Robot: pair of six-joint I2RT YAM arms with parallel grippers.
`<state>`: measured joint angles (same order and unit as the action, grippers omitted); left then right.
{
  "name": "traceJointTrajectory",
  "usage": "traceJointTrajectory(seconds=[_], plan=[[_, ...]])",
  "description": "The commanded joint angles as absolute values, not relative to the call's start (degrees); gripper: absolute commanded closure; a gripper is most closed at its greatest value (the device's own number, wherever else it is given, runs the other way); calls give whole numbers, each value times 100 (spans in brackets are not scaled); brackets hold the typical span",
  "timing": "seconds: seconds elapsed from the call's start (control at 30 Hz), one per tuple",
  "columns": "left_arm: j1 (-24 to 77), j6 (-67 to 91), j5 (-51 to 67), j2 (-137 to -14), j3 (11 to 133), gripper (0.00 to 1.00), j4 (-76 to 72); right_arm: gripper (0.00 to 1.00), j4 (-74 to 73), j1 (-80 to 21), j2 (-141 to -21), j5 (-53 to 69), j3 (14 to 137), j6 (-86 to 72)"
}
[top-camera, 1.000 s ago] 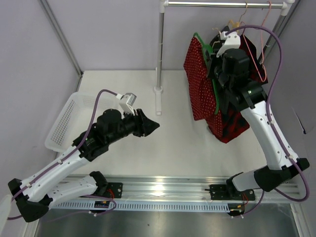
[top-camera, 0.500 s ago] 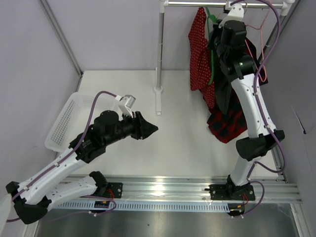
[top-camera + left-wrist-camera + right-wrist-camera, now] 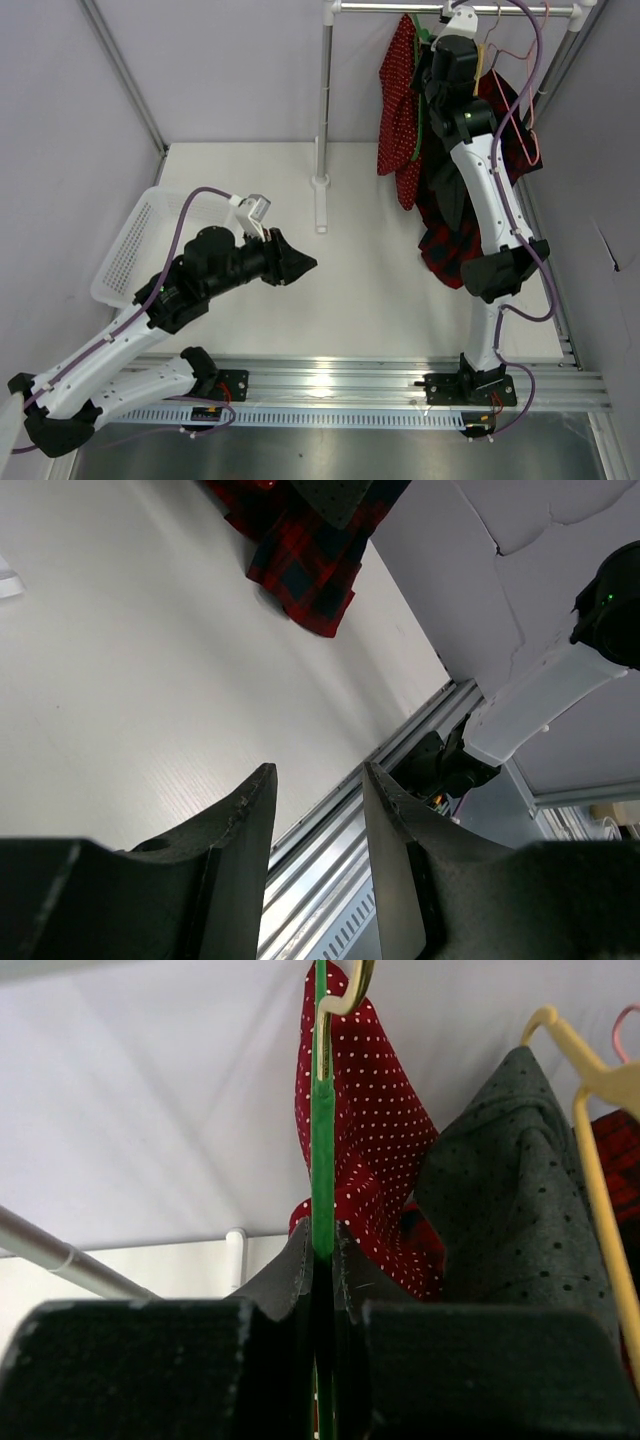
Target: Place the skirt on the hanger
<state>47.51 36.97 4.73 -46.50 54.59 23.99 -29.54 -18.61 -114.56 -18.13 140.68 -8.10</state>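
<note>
- The skirt (image 3: 372,1140) hangs on the hanger (image 3: 322,1160), and the right gripper (image 3: 322,1252) is clamped tight on the hanger's thin green frame, one finger on each side.
- In the right wrist view the hanger stands upright and edge-on. Its frame runs straight up from between the fingers to a pale hook at the top.
- The skirt's long axis runs up and down. From above it shows as a narrow red dotted strip (image 3: 398,110) just below the rail (image 3: 400,8) and left of the right arm, with its lower edge well above the table (image 3: 370,300).
- Whether the hook sits over the rail cannot be told.
- Just right of the skirt hang a dark grey garment (image 3: 520,1190) on a yellow hanger (image 3: 585,1110) and, lower, a plaid garment (image 3: 450,255).
- The left gripper (image 3: 298,262) hovers over the table near the basket (image 3: 130,250), holding nothing, its fingers (image 3: 240,830) set moderately apart.
- A second ago the right gripper held the hanger farther out from the rail, with the skirt spread broad in front of the plaid garment. The skirt is now moved back to the rail and turned narrow.
- The left arm has barely shifted.
</note>
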Motion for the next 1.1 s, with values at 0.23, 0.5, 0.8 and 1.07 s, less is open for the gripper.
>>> traceJointTrajectory(seconds=[0.23, 0.5, 0.8, 1.07], plan=[[4764, 3603, 536, -4562, 5502, 55, 2347, 100, -2497, -1811, -11251, -1758, 13652, -967], [4764, 3630, 483, -4518, 5476, 55, 2364, 100, -2461, -1749, -11109, -1696, 13245, -967], [4764, 3665, 475, -4456, 5406, 55, 2347, 78, -2435, -1731, -11057, -1512, 13140, -941], [4772, 3612, 475, -4430, 5396, 53, 2355, 32, -2513, -1705, -10732, -1362, 13113, -1107]])
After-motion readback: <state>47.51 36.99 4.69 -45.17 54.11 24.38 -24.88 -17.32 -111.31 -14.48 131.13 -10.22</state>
